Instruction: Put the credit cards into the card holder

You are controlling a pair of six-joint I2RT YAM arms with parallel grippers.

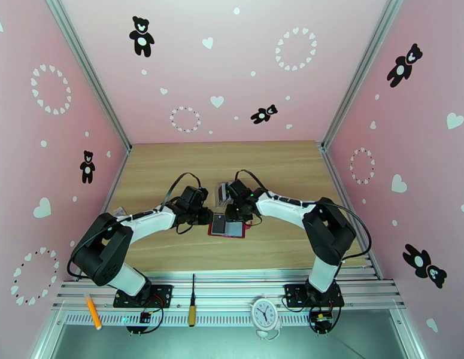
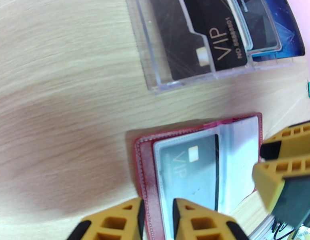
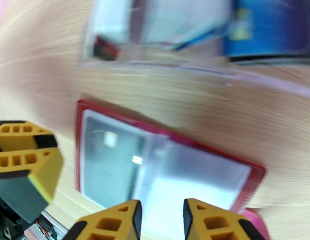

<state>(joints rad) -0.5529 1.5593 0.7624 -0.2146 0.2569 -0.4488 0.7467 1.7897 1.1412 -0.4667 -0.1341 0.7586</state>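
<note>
**One card in, more left to do**

The card holder (image 2: 143, 165) is lying open at the lower centre of my left wrist view, with one VIP card (image 2: 191, 177) sitting in its left pocket. Other credit cards (image 2: 195, 37) are waiting in the clear rack (image 2: 155, 77) at the top. My left gripper (image 2: 158, 207) and right gripper (image 3: 162, 209) are both hovering narrowly parted, holding nothing.

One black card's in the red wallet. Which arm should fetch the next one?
Left, probably: left gripper stands open, facing the clear plastic rack of cards. Right gripper sits over the dark-red folding wallet, not touching it.
</note>
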